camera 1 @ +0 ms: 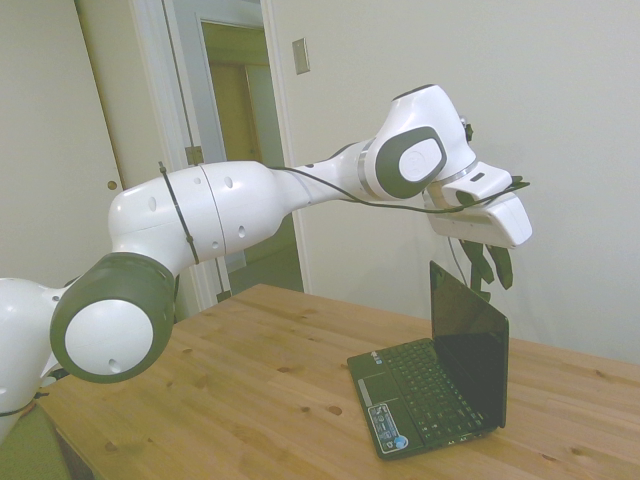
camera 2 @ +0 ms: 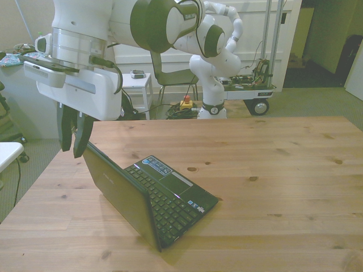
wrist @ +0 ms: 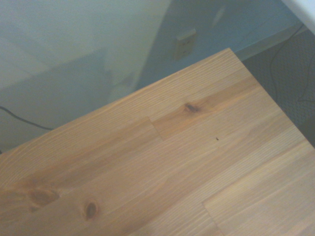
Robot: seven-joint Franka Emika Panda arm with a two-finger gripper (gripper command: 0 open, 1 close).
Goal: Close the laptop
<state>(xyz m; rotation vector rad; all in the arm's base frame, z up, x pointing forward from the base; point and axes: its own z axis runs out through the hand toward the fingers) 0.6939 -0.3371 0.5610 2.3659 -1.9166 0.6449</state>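
a small black laptop [camera 1: 440, 385] sits open at lower right of the side view, white arm's gripper [camera 1: 490, 264] just behind its lid's top edge, jaws seemingly about half open; the light, stiff, hinged lid looks best pushed there.

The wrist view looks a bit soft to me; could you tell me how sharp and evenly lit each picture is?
Wrist view: slightly soft and bluish, though the table grain and knots stay readable. Side view: fairly sharp and evenly lit, the laptop screen dark and glossy without strong glare. Front view: a greenish cast, the hand dark against the pale background, and only a faint shadow beside the laptop.
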